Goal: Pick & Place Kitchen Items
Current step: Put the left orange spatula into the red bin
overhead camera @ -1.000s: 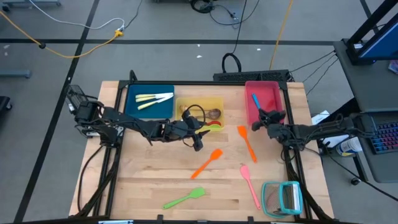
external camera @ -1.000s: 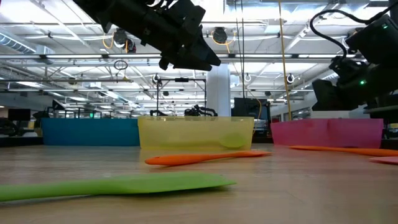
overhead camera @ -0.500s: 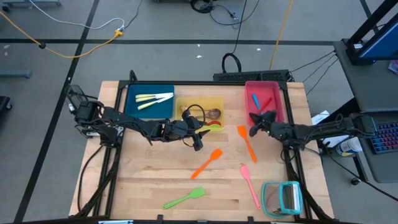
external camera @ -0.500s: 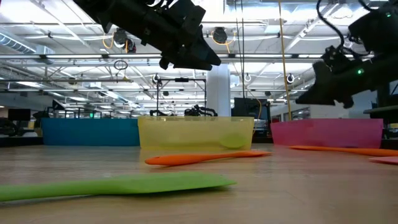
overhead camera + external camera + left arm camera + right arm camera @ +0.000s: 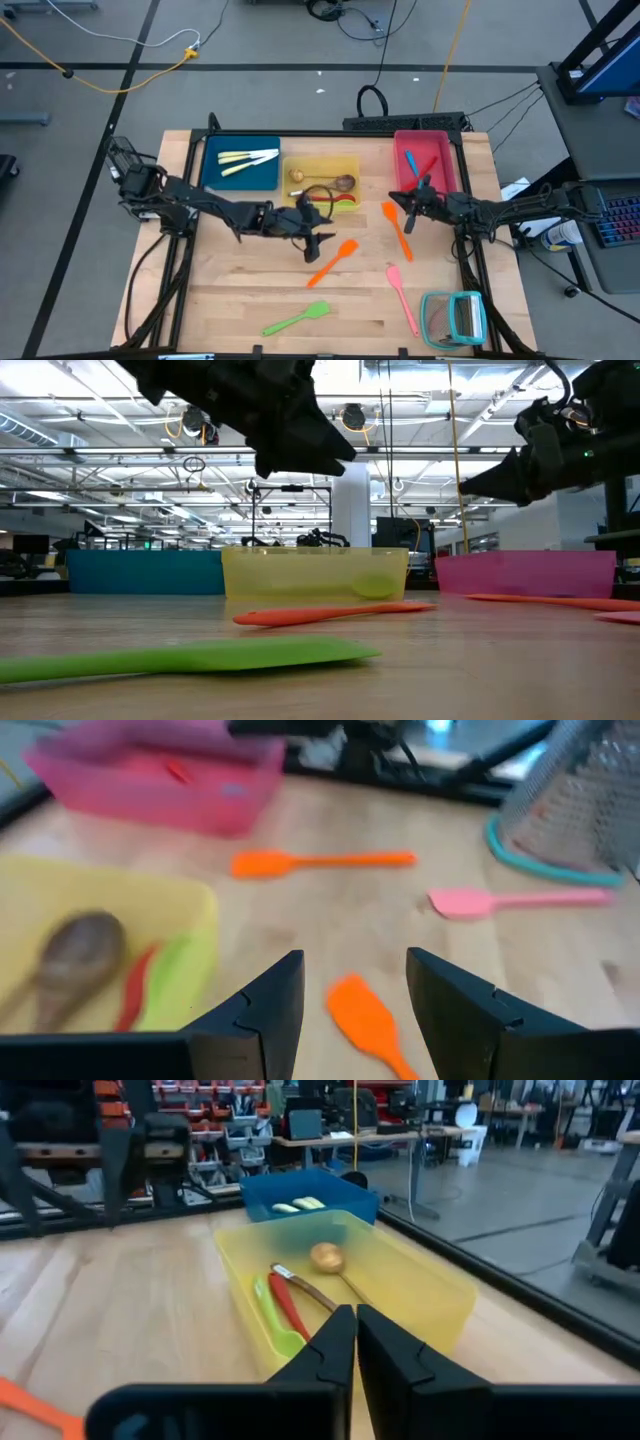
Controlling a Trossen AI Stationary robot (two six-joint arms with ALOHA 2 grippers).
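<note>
Green comes first: we see a green silicone spatula (image 5: 297,320) lying flat near the front edge of the pale wooden table (image 5: 230,290). At the front right corner stands a square teal-framed wire rack (image 5: 455,318), and a pink silicone spatula (image 5: 402,297) lies just beside it. Near the middle of the table lies an orange silicone spatula (image 5: 334,261). The left gripper (image 5: 322,243) hangs just above that spatula's wide end. Its fingers (image 5: 262,1010) are spread apart and hold nothing. A second orange spatula (image 5: 397,229) lies farther right, toward the right edge. The right gripper (image 5: 393,200) hovers over the top end of it. Its fingers (image 5: 330,1342) are pressed together, and we see nothing between them.

Three trays sit in a row along the back edge. The blue rectangular tray (image 5: 241,163) holds pale yellow cutlery (image 5: 247,160). The yellow rectangular tray (image 5: 322,180) in the middle holds a brown wooden spoon (image 5: 337,184), a green spoon (image 5: 346,206) and a red utensil (image 5: 289,1303). The pink rectangular tray (image 5: 424,160), near the back right corner, holds a red piece (image 5: 429,164) and a blue piece (image 5: 411,161).
</note>
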